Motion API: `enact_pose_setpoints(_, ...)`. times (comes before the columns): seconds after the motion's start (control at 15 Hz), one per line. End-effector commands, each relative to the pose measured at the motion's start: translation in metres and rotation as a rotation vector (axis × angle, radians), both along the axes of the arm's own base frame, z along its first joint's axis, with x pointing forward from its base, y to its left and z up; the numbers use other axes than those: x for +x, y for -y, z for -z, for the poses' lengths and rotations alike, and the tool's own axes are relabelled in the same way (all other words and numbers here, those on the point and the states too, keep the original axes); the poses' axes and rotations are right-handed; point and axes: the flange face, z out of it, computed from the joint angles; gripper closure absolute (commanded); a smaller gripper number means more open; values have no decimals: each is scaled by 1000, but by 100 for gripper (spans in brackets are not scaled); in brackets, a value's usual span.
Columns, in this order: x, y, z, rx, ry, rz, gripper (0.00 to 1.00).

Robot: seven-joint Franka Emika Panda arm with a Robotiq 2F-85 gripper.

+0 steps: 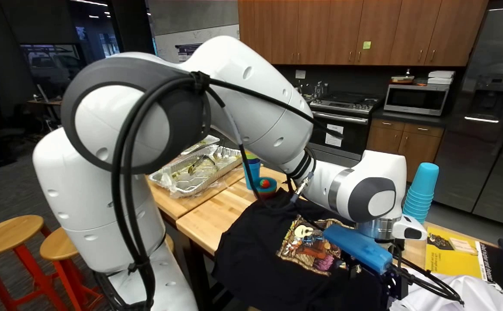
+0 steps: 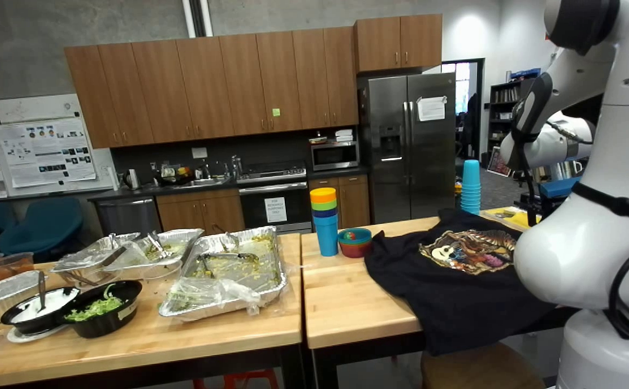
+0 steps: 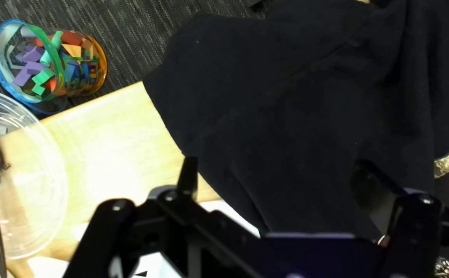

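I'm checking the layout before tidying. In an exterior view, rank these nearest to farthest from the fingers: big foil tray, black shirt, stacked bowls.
1. Black shirt: below the fingers.
2. Stacked bowls: near the shirt's far edge.
3. Big foil tray: beyond the bowls, picture left.

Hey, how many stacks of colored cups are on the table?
2. In an exterior view, the turquoise stack stands past the black shirt, and the multicolored stack beside the nested bowls. Others could be hidden behind the arm.
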Motion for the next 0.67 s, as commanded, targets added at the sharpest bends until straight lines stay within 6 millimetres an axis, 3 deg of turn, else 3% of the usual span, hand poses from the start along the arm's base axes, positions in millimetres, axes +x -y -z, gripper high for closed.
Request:
enact_pose_setpoints(0.0,8,12,10,3,-5,0,0)
enact_pose_setpoints(0.6,17,52,29,-38,-6,37,0)
